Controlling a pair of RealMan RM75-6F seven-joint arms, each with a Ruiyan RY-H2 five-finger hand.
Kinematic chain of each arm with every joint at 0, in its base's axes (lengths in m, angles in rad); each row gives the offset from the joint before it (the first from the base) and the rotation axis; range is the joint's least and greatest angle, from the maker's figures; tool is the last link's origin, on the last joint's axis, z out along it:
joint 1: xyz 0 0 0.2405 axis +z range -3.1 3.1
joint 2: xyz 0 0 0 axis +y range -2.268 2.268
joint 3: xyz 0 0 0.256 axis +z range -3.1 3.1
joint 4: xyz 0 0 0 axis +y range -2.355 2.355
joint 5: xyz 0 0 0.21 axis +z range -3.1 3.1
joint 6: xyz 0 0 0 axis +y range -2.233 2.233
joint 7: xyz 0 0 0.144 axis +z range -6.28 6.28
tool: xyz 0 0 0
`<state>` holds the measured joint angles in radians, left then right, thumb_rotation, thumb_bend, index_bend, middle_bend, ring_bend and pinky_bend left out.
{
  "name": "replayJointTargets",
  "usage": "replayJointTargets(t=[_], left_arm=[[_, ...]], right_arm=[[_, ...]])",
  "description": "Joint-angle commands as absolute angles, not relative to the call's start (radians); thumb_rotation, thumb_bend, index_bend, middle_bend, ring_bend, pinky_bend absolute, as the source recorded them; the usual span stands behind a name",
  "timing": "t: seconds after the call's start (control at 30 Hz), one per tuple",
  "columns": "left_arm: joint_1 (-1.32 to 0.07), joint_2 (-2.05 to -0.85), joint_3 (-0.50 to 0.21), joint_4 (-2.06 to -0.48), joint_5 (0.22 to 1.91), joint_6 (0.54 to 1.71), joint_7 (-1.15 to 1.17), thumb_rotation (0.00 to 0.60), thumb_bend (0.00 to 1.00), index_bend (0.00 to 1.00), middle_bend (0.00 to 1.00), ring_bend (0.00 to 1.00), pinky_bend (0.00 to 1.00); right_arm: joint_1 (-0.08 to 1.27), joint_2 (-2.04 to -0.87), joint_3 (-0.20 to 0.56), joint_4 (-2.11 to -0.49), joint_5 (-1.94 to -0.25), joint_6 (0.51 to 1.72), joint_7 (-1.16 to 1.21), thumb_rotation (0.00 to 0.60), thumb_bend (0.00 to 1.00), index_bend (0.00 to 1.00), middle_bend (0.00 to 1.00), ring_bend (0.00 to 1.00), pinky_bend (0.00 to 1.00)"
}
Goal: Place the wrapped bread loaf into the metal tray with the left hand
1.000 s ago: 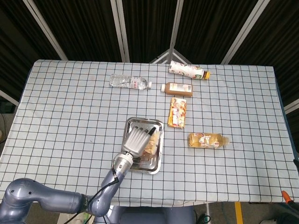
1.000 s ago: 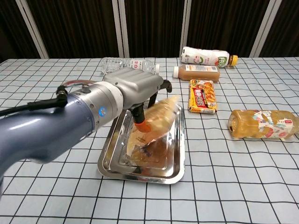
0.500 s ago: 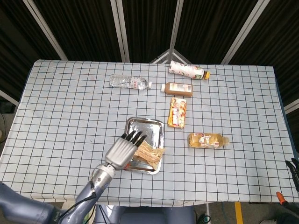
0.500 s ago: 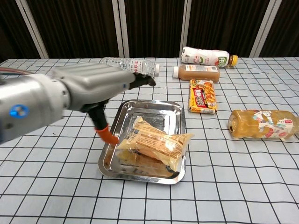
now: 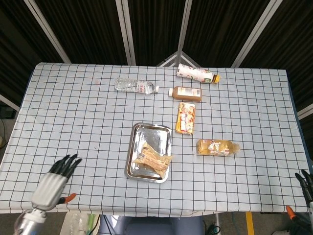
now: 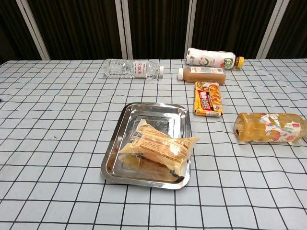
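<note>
The wrapped bread loaf point(image 5: 153, 159) point(image 6: 158, 147) lies in the near half of the metal tray point(image 5: 151, 135) point(image 6: 154, 112), its wrapper end reaching over the tray's right rim. My left hand point(image 5: 55, 179) is open at the table's near left corner, fingers spread and empty, far from the tray. It does not show in the chest view. Only the dark fingers, orange thumb and part of the palm of my right hand peek in at the head view's lower right edge, over the table's near right corner.
A clear water bottle point(image 5: 135, 86) lies at the back. A white bottle point(image 5: 196, 74), a brown drink bottle point(image 5: 185, 93), a snack packet point(image 5: 186, 117) and an amber bottle point(image 5: 217, 147) lie to the right of the tray.
My left hand let go of the loaf, which settled flat in the tray. The hand then drew back toward the near left corner, leaving the chest view.
</note>
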<state>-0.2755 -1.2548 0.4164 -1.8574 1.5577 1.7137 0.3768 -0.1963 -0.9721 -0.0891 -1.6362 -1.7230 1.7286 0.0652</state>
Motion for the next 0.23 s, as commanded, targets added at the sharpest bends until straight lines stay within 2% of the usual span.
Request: replayJointTargets(t=[0.03, 0.23], left_arm=[[-0.139, -1.201, 0.459, -1.719, 1.665, 1.824, 0.250, 0.600, 0.08, 0.00, 0.00, 0.00, 0.12], [-0.088, -1.170, 0.447, -1.692, 1.756, 1.865, 0.214, 0.600, 0.07, 0.00, 0.00, 0.00, 0.08]], right_arm=[[-0.215, -0.982, -0.123, -1.632, -1.769, 1.741, 0.050, 0.600, 0.32, 0.00, 0.00, 0.00, 0.00], [-0.236, -0.992, -0.140, -1.619, -1.811, 1.772, 0.019, 0.600, 0.32, 0.00, 0.00, 0.00, 0.00]])
